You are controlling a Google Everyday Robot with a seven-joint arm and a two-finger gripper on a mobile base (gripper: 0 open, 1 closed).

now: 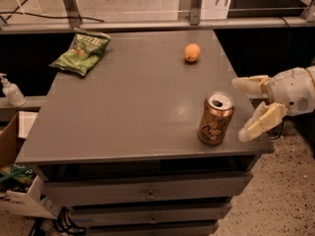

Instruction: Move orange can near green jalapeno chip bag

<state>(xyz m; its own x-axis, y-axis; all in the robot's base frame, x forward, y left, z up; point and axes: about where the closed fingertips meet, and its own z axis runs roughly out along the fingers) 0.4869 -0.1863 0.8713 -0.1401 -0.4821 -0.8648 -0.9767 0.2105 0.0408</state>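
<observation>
The orange can (215, 119) stands upright near the front right corner of the grey table (128, 102). The green jalapeno chip bag (81, 52) lies flat at the table's far left corner. My gripper (242, 109) comes in from the right edge, open, with its two pale fingers spread just right of the can and not touching it. One finger (250, 84) is level with the can's top, the other (261, 122) beside its lower half.
A small round orange fruit (192, 52) sits at the far right of the table. The table has drawers (147, 193) below its front. A white pump bottle (11, 90) and a cardboard box (15, 181) stand to the left.
</observation>
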